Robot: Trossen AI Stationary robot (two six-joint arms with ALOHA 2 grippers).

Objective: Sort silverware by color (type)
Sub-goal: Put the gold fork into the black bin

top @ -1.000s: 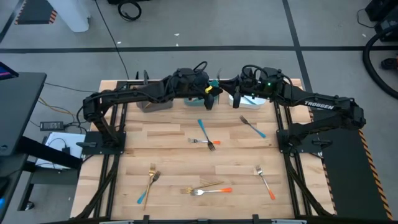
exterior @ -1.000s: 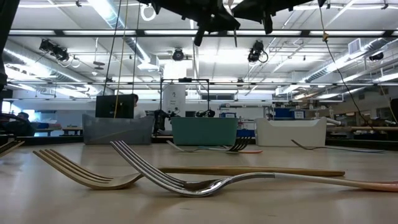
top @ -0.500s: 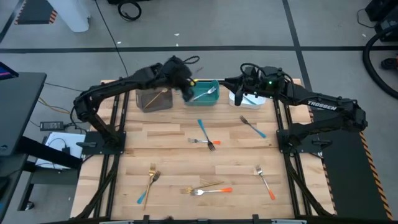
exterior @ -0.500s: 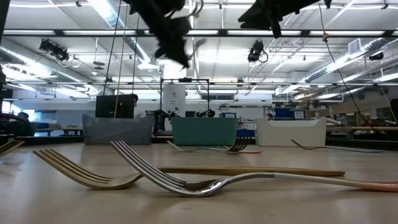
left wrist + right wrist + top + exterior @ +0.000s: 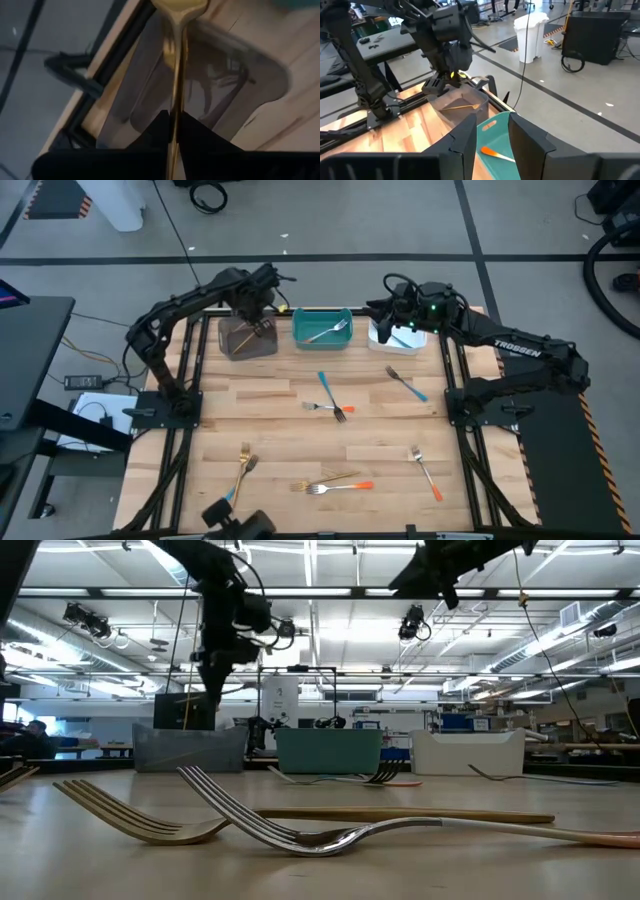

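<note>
My left gripper [image 5: 258,313] hangs above the brown bin [image 5: 240,340] at the far left, shut on a gold fork [image 5: 175,60]. Another gold utensil [image 5: 460,106] lies inside that bin. My right gripper [image 5: 490,137] stands open and empty above the white bin [image 5: 402,343], which has a teal-handled piece in it. The teal bin [image 5: 322,328] between them holds a fork. More silverware lies flat on the wood: teal-handled forks [image 5: 328,388] [image 5: 408,384], orange-handled ones [image 5: 325,409] [image 5: 428,473], a gold fork [image 5: 243,464], and a crossed pair [image 5: 335,483]. My left gripper pinches the gold fork's slim handle [image 5: 173,117] between its two fingers. The fingers point steeply down, and the fork runs on along them past the fingertips. Its broad head [image 5: 180,5] leads, lifted clear of the table over the brown bin.
The three bins stand in a row along the far edge. The arms' frames [image 5: 170,395] [image 5: 480,395] flank the wooden top. A dark object [image 5: 235,525] pokes in at the near edge. In the low view, gold and silver forks [image 5: 300,825] lie close to the camera.
My left gripper has swung from above the teal bin toward the table's left, to above the brown bin. It has come lower and tipped from nearly level to pointing steeply down, carrying the gold fork along.
</note>
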